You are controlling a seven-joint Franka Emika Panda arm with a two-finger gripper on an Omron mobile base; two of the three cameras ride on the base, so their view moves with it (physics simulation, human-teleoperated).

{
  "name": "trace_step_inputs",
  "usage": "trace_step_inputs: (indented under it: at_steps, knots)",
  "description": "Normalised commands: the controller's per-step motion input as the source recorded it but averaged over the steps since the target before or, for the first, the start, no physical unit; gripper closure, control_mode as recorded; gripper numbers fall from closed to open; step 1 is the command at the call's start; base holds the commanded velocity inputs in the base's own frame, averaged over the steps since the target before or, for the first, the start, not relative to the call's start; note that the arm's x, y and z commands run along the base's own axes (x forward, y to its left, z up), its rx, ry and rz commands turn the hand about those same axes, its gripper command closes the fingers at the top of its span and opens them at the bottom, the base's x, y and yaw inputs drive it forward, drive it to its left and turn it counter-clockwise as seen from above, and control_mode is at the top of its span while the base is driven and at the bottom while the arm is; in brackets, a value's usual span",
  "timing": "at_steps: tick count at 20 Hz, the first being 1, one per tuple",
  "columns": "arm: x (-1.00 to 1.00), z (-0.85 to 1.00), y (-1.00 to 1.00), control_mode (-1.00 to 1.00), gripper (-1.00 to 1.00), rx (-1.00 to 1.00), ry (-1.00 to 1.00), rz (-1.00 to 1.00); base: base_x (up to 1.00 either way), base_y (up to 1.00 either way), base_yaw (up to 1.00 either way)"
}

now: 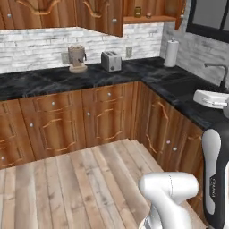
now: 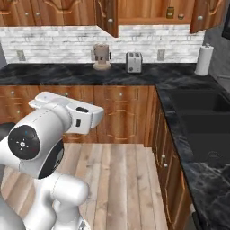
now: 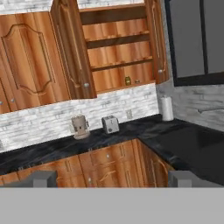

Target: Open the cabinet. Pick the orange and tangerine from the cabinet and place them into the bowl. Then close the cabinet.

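Observation:
The cabinet [image 3: 114, 46] on the wall stands open. Its left door [image 3: 72, 48] and right door [image 3: 156, 39] are swung outward, showing three wooden shelves. It also appears at the top of the left base view as the cabinet [image 1: 150, 18], and in the right base view as the cabinet [image 2: 148, 11]. Two small items [image 3: 132, 81] sit on the lowest shelf, too small to tell what they are. I cannot make out the orange or the tangerine, and the bowl is out of view. My gripper [image 3: 113, 179] is open with nothing between its fingers, well back from the cabinet and below it.
On the black counter [image 1: 40, 80] stand a toaster [image 1: 111, 61], a brown grinder-like appliance [image 1: 77, 58] and a paper towel roll [image 1: 171, 53]. A sink [image 2: 202, 112] with a faucet [image 1: 220, 74] is set in the right counter run. Wooden floor lies in front of the low cabinets.

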Motion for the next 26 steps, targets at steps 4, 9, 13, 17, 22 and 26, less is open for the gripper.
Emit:
trace_step_inputs:
  at_steps: [4,9,13,17,22,26]
  knots:
    - [0.0,0.0,0.0,1.0,-1.0,0.0,0.0,0.0,0.47,-0.54,0.29]
    - [0.0,0.0,0.0,1.0,-1.0,0.0,0.0,0.0,0.87,-0.83,0.31]
    - [0.0,0.0,0.0,1.0,-1.0,0.0,0.0,0.0,1.0,-0.56,0.18]
    - [0.0,0.0,0.0,1.0,-1.0,0.0,0.0,0.0,1.0,-0.3,0.08]
    - [0.0,0.0,0.0,1.0,-1.0,0.0,0.0,0.0,1.0,-0.35,0.09]
    - [0.0,0.0,0.0,1.0,-1.0,0.0,0.0,0.0,0.95,-0.68,0.08]
